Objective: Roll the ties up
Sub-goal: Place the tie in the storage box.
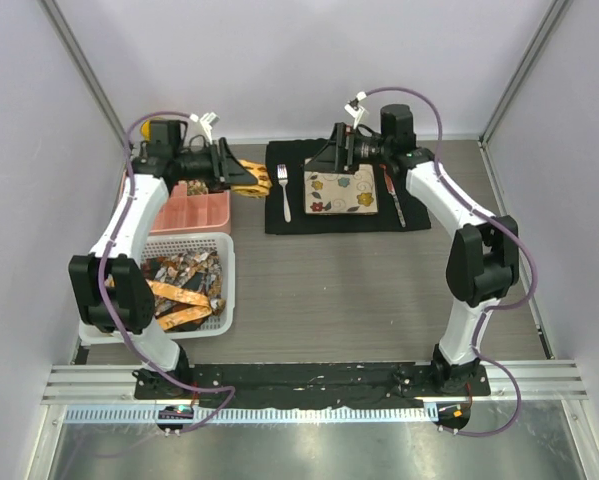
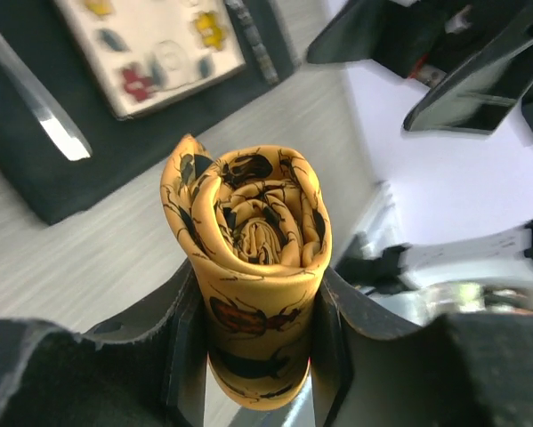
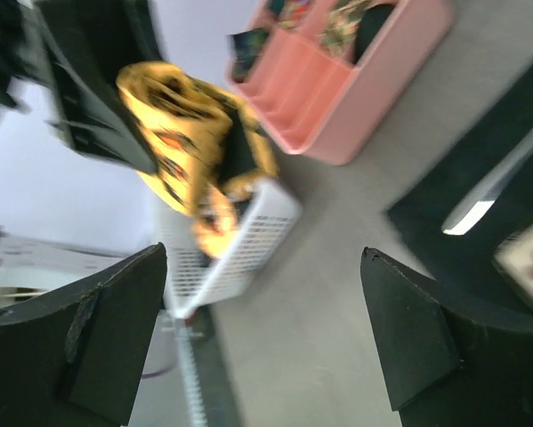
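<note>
Your right wrist view is smeared by motion. The rolled tie shows there only as a yellow blur, and what sits in the pink tray cannot be made out. From above, your left arm covers the near left corner of that tray. The ties in the white basket lie in a tangle you cannot count. In the left wrist view the lower end of the roll shows between the fingers, in plain sight.

Your left arm reaches up the left side of the counter with its forearm turned inward. The left tool is clamped on the rolled tie, yellow with dark beetles, spiral end facing the camera. From above, the roll sits between the pink tray and the black mat.

Your right arm bends at the elbow and reaches back over the mat. The right tool stands wide open, gripping nothing, by the far edge of the patterned square plate. A fork lies left of the plate and a knife right of it.
</note>
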`<move>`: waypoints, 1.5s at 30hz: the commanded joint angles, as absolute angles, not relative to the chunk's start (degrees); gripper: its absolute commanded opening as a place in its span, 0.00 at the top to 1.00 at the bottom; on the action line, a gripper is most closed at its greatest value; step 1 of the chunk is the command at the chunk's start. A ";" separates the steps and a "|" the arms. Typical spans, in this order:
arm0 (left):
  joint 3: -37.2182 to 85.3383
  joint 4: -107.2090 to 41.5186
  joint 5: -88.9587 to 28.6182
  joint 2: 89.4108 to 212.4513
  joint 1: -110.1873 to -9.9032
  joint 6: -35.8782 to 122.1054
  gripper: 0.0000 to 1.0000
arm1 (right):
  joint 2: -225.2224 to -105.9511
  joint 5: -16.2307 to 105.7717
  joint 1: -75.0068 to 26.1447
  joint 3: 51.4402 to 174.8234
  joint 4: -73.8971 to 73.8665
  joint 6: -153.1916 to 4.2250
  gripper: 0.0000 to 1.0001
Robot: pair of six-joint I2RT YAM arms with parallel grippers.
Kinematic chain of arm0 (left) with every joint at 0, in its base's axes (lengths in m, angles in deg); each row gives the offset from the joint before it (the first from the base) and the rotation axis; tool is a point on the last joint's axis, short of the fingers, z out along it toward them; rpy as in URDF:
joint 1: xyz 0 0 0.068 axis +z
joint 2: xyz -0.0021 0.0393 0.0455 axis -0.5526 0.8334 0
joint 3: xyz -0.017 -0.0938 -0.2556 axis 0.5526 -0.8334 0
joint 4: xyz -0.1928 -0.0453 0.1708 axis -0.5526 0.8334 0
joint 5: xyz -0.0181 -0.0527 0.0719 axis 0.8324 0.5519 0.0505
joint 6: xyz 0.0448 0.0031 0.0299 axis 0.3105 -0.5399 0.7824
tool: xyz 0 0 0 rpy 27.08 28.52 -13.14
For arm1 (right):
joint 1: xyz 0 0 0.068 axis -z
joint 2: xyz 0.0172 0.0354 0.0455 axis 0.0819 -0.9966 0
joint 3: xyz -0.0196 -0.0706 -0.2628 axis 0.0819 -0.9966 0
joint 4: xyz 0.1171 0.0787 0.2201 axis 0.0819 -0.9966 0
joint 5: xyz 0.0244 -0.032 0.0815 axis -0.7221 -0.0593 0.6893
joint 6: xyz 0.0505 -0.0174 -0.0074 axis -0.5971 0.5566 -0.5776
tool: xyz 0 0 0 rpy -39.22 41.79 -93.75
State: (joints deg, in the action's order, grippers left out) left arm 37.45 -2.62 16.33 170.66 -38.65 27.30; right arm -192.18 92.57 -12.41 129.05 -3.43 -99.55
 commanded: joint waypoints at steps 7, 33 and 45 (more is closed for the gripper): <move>58.32 35.08 8.68 176.07 -28.81 61.10 1.00 | -188.12 85.61 -7.80 132.68 -17.53 -86.11 0.02; 75.47 62.51 -21.47 189.87 -18.16 134.31 1.00 | -190.59 92.68 -5.94 125.56 -10.85 -90.34 0.00; 78.01 64.44 -22.62 196.19 -17.99 128.55 1.00 | -191.38 92.50 -5.85 125.74 -10.93 -90.52 0.00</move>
